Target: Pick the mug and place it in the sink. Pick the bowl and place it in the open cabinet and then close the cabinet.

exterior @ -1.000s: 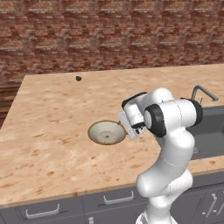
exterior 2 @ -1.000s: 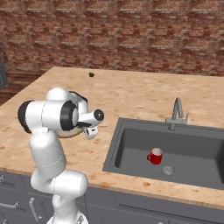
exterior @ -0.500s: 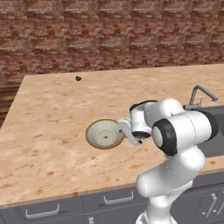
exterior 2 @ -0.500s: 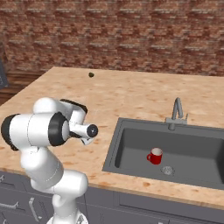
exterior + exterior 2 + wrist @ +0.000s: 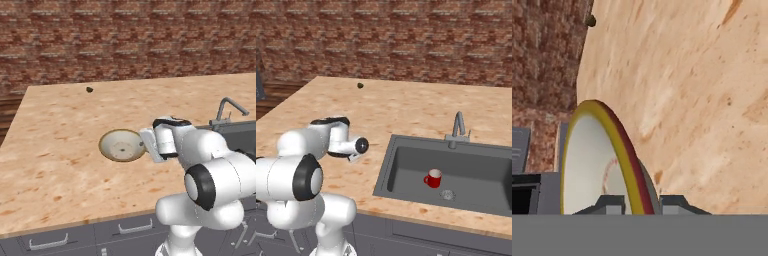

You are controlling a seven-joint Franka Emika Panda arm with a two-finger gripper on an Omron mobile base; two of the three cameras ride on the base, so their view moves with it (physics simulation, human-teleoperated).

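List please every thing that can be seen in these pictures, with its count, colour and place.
bowl: one, cream-white with a tan rim, above the counter left of the sink, its right rim between the gripper's fingers.
mug: one, red with a white inside, upright in the sink near the drain.
sink: one, dark grey, set into the counter's right part.
tap: one, grey metal, behind the sink.
lump: one, small and dark, far back on the counter.
counter: one, tan speckled, before a brick wall.
drawers: grey, under the counter.
gripper: one, white, shut on the bowl's rim.
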